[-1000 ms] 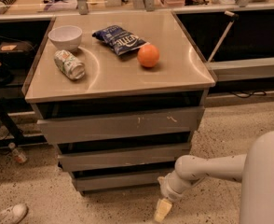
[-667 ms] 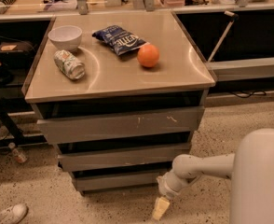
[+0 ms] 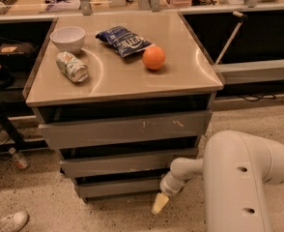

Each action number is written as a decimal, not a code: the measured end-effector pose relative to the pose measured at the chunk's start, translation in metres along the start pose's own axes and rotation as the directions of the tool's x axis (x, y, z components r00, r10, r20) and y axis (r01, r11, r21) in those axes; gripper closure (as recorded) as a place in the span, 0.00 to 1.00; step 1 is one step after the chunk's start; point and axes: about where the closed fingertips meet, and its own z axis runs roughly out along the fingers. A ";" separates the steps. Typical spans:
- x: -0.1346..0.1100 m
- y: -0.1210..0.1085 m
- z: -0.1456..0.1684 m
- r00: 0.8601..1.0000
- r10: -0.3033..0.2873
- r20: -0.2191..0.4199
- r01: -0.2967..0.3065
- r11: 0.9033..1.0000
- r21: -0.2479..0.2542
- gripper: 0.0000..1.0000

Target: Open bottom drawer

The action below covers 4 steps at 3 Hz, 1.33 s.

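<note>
The bottom drawer (image 3: 118, 186) is the narrowest plain grey front at the foot of the metal cabinet, below the mid-width front (image 3: 122, 162) and the wide scratched front (image 3: 122, 128). All three fronts look about flush and shut. My gripper (image 3: 159, 204) hangs at the end of the white arm, low over the floor, just in front of the bottom drawer's right end. Its pale tip points down at the floor.
On the cabinet top (image 3: 180, 76) lie a white bowl (image 3: 67, 37), a tipped can (image 3: 72, 66), a blue chip bag (image 3: 125, 40) and an orange (image 3: 154, 57). My white arm housing (image 3: 243, 182) fills the lower right. A shoe (image 3: 7, 222) and a small bottle (image 3: 17, 158) lie at left.
The arm housing has grown larger in the lower right. The gripper has shifted slightly left along the bottom drawer's front. The drawers have not moved.
</note>
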 end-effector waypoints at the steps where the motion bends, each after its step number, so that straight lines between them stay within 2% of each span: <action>1: -0.001 -0.002 0.000 1.000 0.001 0.002 -0.001 1.000 0.004 0.00; 2: 0.001 -0.009 0.009 1.000 0.013 0.022 -0.013 0.999 0.034 0.00; 3: 0.003 -0.026 0.017 0.999 0.016 0.052 -0.021 0.995 0.097 0.00; 4: 0.007 -0.042 0.022 0.998 0.019 0.053 -0.026 0.989 0.143 0.00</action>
